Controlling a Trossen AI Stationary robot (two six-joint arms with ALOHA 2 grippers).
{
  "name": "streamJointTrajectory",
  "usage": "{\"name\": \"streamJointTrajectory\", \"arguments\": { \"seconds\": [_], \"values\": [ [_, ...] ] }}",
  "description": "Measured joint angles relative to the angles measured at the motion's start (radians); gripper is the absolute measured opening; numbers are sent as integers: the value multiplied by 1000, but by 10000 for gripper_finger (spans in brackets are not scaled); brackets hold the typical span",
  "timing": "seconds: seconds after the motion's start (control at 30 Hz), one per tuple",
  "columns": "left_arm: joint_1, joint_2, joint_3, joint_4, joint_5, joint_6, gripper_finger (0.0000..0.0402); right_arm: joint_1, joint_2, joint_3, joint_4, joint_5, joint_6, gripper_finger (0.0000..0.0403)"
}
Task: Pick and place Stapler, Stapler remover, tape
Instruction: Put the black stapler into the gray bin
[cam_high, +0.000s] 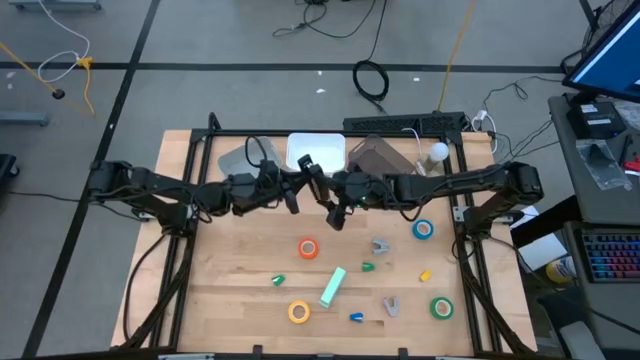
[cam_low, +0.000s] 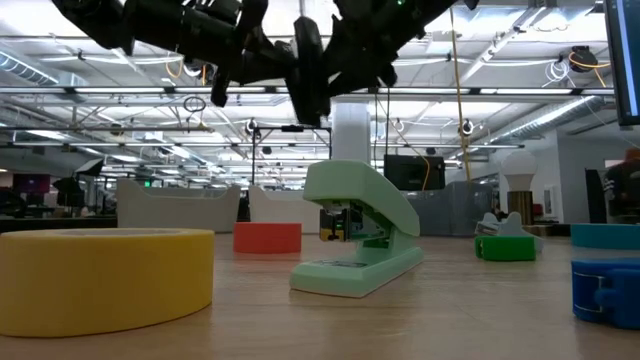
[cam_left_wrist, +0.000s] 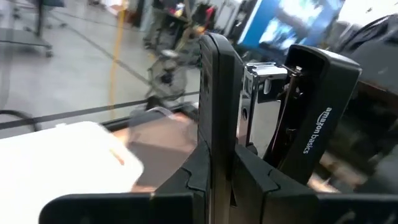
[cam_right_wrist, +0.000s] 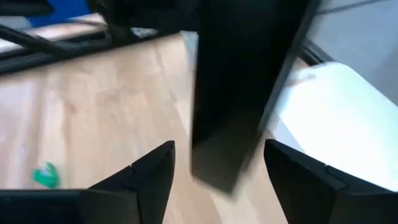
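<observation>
My left gripper (cam_high: 297, 192) is shut on a black stapler (cam_high: 311, 175) held high over the table's middle. It also shows in the low view (cam_low: 308, 75). In the left wrist view the stapler (cam_left_wrist: 311, 106) is splayed open. My right gripper (cam_high: 337, 210) is open. In its wrist view the two fingers stand on either side of the stapler's free end (cam_right_wrist: 239, 99) without visibly touching it. A mint-green stapler (cam_high: 333, 285) lies on the table. So do the orange tape (cam_high: 308, 248), yellow tape (cam_high: 299, 312), blue tape (cam_high: 423, 230), green tape (cam_high: 441, 307) and two grey staple removers (cam_high: 380, 244) (cam_high: 391, 305). My left gripper pinches the stapler's thin black base arm (cam_left_wrist: 214, 118) between its two fingers. The arm runs along the fingers and sticks out past them. The metal magazine (cam_left_wrist: 264, 87) and the top cover (cam_left_wrist: 317, 106) are splayed away to one side. The stapler is lifted clear of the table.
A white tray (cam_high: 315, 150), a clear box (cam_high: 375, 155) and a grey bin (cam_high: 235, 160) stand at the table's far edge. Small green, blue and yellow bits (cam_high: 368, 267) lie among the tapes. Bare wood (cam_high: 230, 260) shows at the left.
</observation>
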Motion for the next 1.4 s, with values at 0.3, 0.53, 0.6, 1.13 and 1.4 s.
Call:
{"name": "streamJointTrajectory", "arguments": {
  "seconds": [0.3, 0.53, 0.6, 1.13, 1.4],
  "values": [
    [4, -106, 0, -158, -44, 10, 40, -18, -4, 1, 0, 64, -18, 220],
    [35, -250, 0, -448, -135, -86, 40, -35, -4, 1, -13, 65, -19, 215],
    [57, -299, 0, -566, -158, -143, 40, -35, -4, 1, -20, 65, -19, 215],
    [467, -411, 0, -953, 206, -214, 39, -34, -3, 1, -24, 62, -18, 210],
    [652, -357, 116, -1101, 322, -12, 39, -33, -3, 1, -30, 33, 30, 210]
  ]
}}
